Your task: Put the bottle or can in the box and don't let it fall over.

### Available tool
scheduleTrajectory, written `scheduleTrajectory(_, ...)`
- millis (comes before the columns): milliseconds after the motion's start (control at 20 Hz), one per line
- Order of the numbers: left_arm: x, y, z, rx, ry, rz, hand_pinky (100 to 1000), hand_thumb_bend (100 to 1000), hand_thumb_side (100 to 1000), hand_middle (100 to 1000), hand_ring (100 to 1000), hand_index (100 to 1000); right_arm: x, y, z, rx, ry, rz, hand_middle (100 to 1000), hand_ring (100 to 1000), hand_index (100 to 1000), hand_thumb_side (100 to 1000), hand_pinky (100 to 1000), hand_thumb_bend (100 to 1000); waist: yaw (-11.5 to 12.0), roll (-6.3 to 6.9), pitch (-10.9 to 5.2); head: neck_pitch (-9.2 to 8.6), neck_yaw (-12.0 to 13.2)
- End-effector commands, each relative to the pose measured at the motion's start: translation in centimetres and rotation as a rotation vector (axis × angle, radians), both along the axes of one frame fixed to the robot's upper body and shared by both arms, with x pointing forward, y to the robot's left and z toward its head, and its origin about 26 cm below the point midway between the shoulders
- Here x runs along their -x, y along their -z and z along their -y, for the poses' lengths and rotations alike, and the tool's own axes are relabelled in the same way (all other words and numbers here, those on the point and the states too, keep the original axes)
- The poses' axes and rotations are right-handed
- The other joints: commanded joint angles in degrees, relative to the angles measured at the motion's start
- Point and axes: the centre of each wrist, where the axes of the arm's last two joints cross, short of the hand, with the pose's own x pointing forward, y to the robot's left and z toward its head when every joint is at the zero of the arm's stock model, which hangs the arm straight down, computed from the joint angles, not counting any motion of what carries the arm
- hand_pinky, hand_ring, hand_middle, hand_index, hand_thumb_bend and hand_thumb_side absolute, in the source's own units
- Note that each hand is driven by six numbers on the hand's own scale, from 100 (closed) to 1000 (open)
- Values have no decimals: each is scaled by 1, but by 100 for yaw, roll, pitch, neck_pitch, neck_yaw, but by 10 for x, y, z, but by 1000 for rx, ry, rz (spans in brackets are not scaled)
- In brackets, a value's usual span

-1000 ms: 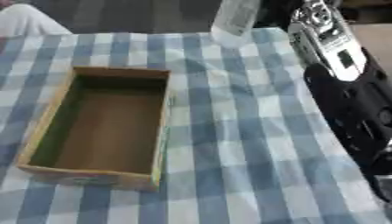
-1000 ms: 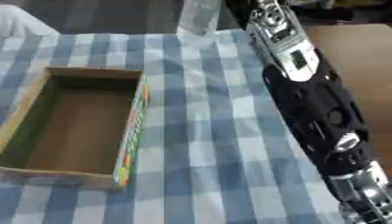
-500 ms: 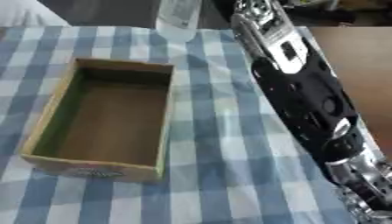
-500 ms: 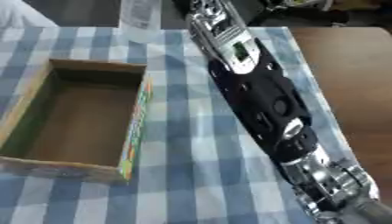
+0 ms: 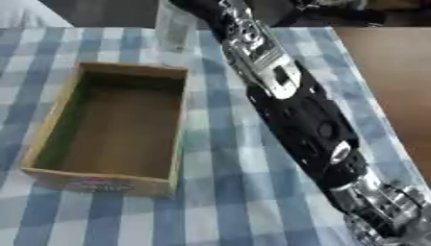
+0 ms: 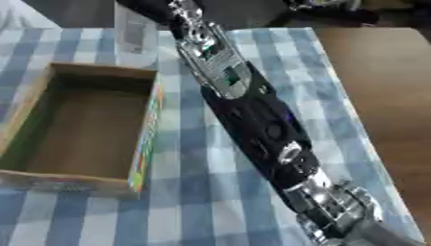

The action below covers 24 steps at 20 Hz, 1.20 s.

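Observation:
My right hand holds a clear bottle (image 5: pixel 174 29) upright over the far edge of the checked cloth, just beyond the box's far right corner. The open cardboard box (image 5: pixel 180 126) lies empty at the left, long side running away from me. My right arm stretches from the lower right corner diagonally up to the top centre. Its black right hand (image 5: pixel 197 6) sits at the picture's top edge, right beside the bottle's upper part; how it grips the bottle is hidden. The left hand shows in no view.
A blue and white checked cloth (image 5: pixel 219 192) covers the table. Bare brown tabletop (image 5: pixel 387 72) lies to the right of the cloth. Something white (image 5: pixel 25 12) shows at the far left corner.
The whole picture has shifted, so the camera moved. My right arm has swung left and stretched farther, carrying the bottle toward the box.

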Motion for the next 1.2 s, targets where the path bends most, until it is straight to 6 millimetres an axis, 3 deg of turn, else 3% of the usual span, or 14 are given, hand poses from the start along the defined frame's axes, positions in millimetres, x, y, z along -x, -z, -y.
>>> scheduleTrajectory(50, 2, -11, -7, -20, -25, 39, 473, 100, 697, 684, 671, 701, -1, -5, -3, -9, 5, 16, 523, 932, 110, 443, 1000, 100, 62, 46, -154, -48, -121)
scheduleTrajectory(250, 3, -13, -7, -11, -36, 55, 475, 100, 693, 684, 671, 701, -5, 6, -6, -2, 17, -21, 528, 933, 111, 430, 995, 100, 148, 66, -115, -46, -250)
scheduleTrajectory(650, 2, -19, -7, 26, -75, 95, 480, 100, 681, 691, 678, 705, -13, 34, -14, 3, 56, -113, 540, 954, 114, 392, 992, 100, 271, 43, -57, -18, -263)
scheduleTrajectory(800, 2, -21, -10, 43, -105, 116, 482, 100, 678, 690, 678, 702, -16, 44, -15, 1, 81, -160, 562, 980, 126, 330, 990, 100, 299, 10, -23, -39, -279)
scheduleTrajectory(1100, 2, -22, -11, 55, -120, 129, 483, 100, 679, 689, 677, 701, -19, 61, -19, -10, 102, -229, 596, 1000, 147, 286, 992, 100, 318, -33, 17, -82, -245)
scheduleTrajectory(1200, 2, -22, -10, 54, -117, 131, 482, 100, 679, 689, 677, 701, -20, 67, -20, -13, 107, -241, 647, 1000, 172, 287, 992, 100, 320, -40, 22, -93, -245)
